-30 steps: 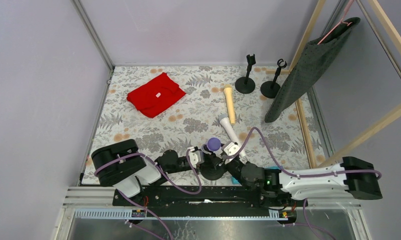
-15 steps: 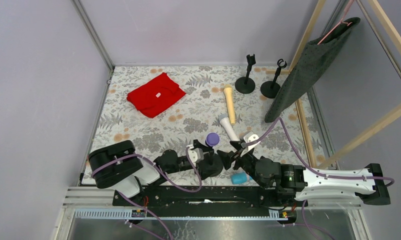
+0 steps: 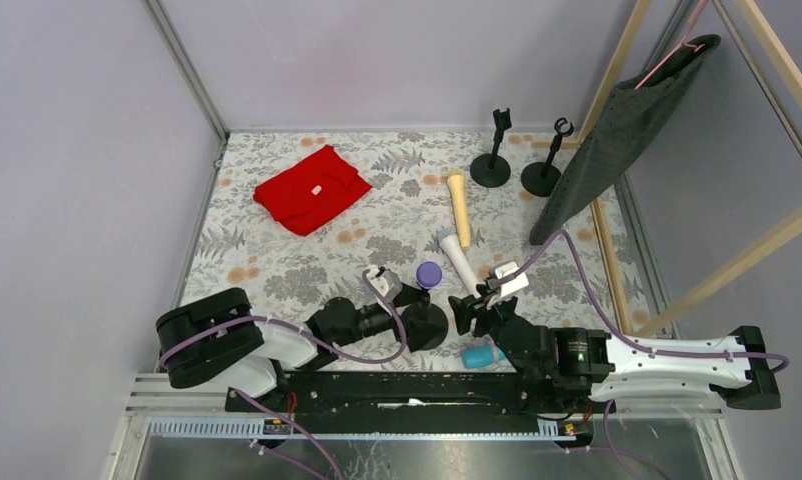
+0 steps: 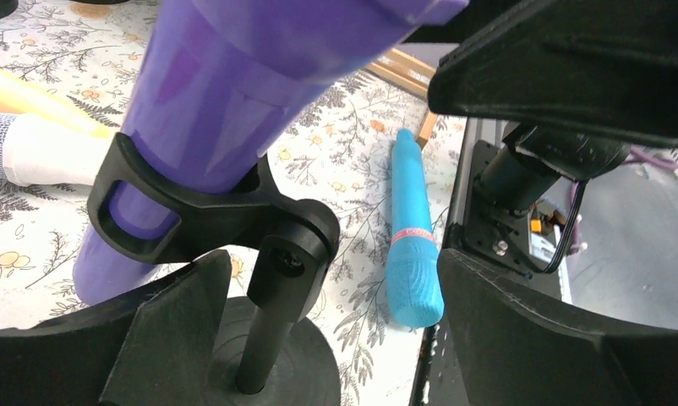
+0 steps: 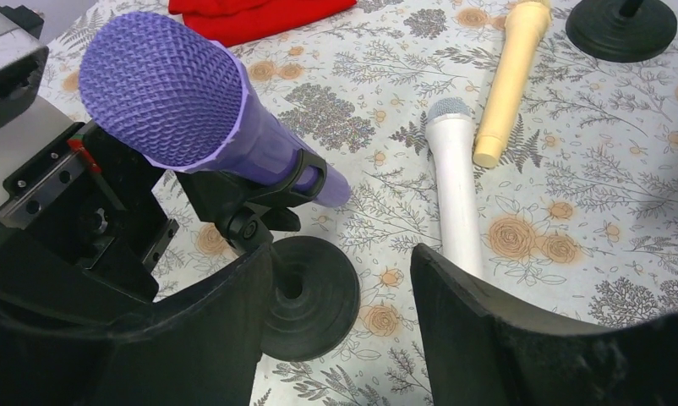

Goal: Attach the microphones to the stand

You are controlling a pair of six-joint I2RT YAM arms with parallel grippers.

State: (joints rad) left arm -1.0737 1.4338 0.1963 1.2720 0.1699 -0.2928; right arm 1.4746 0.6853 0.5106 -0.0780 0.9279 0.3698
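The purple microphone (image 3: 429, 272) is clipped in the stand (image 3: 424, 325); the left end effector (image 4: 336, 321) and right end effector (image 5: 340, 296) are spread wide, empty. The stand holding the purple microphone is likely to be grasped next.

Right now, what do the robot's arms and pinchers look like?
The left arm and right arm are black with white shells and rounded joints. Purple cables loop along both. The right one has a tiny green light. The left end effector and right end effector each have two thick black fingers.
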